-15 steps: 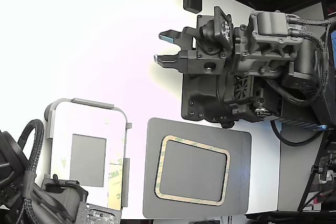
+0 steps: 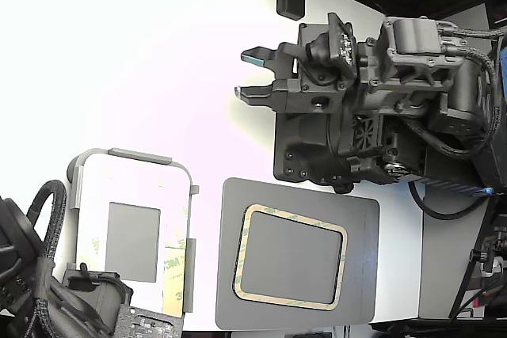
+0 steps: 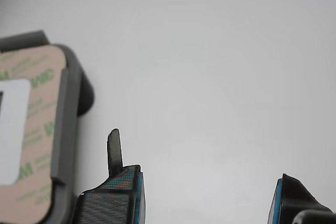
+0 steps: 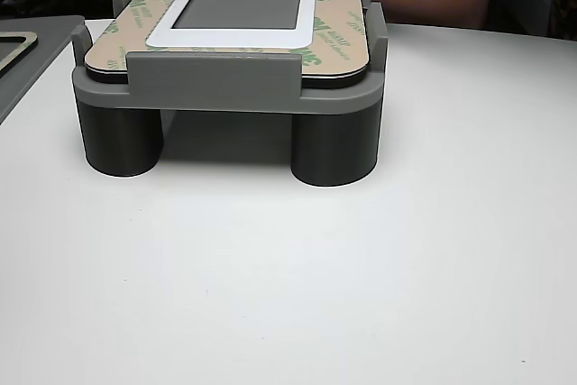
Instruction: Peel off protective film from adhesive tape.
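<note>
Gripper: while my gripper (image 2: 247, 74) hangs over bare white table (image 2: 142, 61), its jaws stand spread and hold nothing; I read this as a staging pose before the approach.

Fingers: blue-padded fingertips (image 3: 128, 195) frame the wrist view, with only white surface between them.

Jig: a grey cradle (image 4: 216, 87) on round legs sits at the table's near edge, toward the exterior view's left, well apart from my gripper; its raised lips pen the panel in, I judge so a pull on the liner cannot drag it.

White panel: (image 2: 131, 187) lies flat in the cradle, window up.

Protective film: the pale yellow-tan strip (image 2: 173, 275) runs along the panel edge nearest the grey plate, not yet lifted as far as I can tell.

Adhesive tape: (image 2: 185, 231) tan with green logos, all around the white window frame.

Grey plate: (image 2: 360, 219) just beside the cradle, bearing a tan rounded ring (image 2: 289, 302).

Second arm: dark cabling and housing (image 2: 32, 275) crowd the cradle's corner.

Room: black frames and cables beyond the table's far edge.
</note>
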